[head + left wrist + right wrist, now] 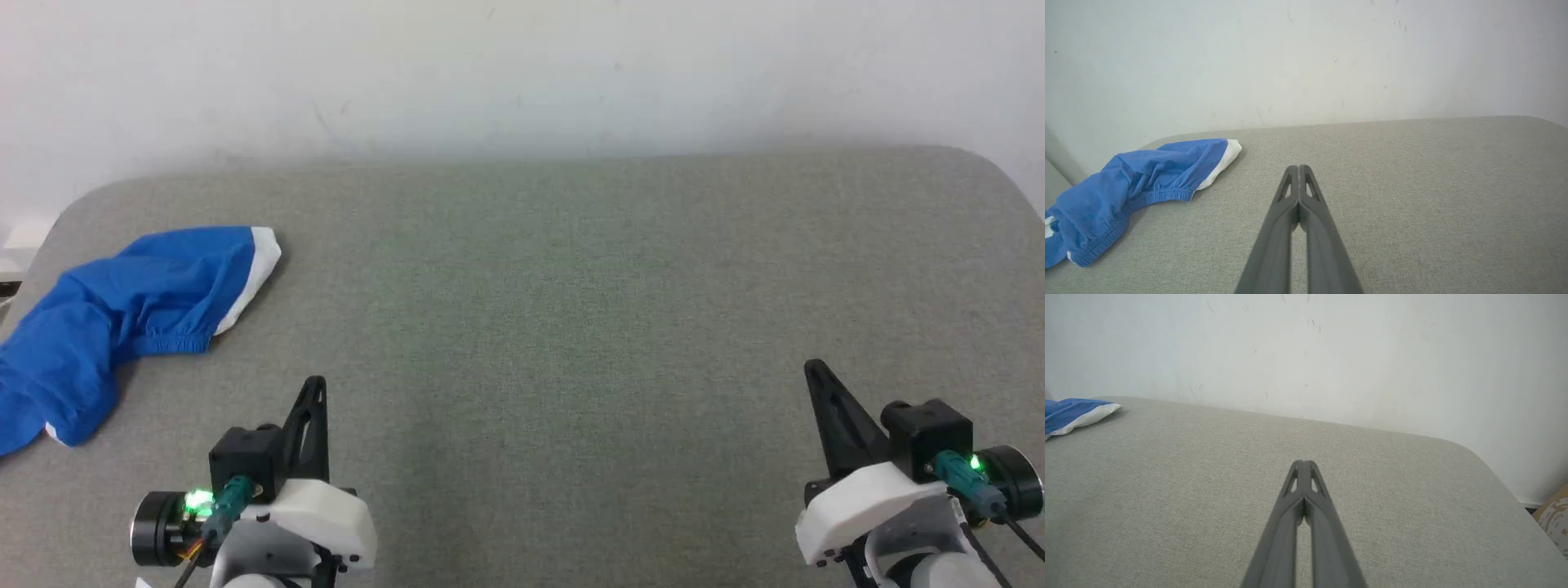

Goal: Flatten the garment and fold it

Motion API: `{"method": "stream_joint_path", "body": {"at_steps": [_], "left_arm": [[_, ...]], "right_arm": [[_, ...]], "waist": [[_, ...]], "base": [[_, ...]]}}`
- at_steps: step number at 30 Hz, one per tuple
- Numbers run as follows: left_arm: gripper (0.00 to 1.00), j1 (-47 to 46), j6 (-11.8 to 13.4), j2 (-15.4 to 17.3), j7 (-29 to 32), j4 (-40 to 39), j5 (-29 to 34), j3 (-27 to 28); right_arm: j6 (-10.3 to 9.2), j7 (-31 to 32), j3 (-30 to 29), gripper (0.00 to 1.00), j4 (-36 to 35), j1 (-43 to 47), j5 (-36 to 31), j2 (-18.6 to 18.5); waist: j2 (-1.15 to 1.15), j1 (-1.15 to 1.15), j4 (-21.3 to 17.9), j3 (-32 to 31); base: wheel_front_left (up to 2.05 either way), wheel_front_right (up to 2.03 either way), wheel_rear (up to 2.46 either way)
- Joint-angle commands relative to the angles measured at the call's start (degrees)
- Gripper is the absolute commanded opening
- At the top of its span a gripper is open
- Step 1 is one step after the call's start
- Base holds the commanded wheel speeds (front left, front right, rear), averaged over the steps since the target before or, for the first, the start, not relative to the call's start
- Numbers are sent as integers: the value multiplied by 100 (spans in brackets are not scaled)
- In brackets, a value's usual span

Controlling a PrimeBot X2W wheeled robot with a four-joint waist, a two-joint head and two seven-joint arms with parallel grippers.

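Garment [131, 310] crumpled at table [571, 310] far-left edge, perhaps overhanging; left pincer [1299, 168], right pincer [1303, 462] clenched tip-to-tip; wall [522, 73] behind.

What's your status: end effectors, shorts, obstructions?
Left end effector and right end effector shut, empty. Royal-blue thin fabric shorts with white stripes crumpled at left of grey fabric table, untouched. Nothing in the way.

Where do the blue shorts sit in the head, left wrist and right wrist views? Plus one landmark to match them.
Head view: the garment lies crumpled at the far left, cut by the left edge.
Left wrist view: garment on the left, middle to lower, cut by the left edge.
Right wrist view: its end pokes in at the left edge, upper half.
Shared landmark: the white stripe on the garment's end nearest the wall.
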Motion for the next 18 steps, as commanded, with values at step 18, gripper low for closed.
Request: {"method": "stream_joint_path", "body": {"at_steps": [18], "left_arm": [[0, -65, -46, -15, 17, 10, 37, 25]], "right_arm": [[-12, -39, -1, 0, 5, -84, -42, 18]], "waist": [[0, 0, 0, 0]], "base": [[0, 0, 0]]}}
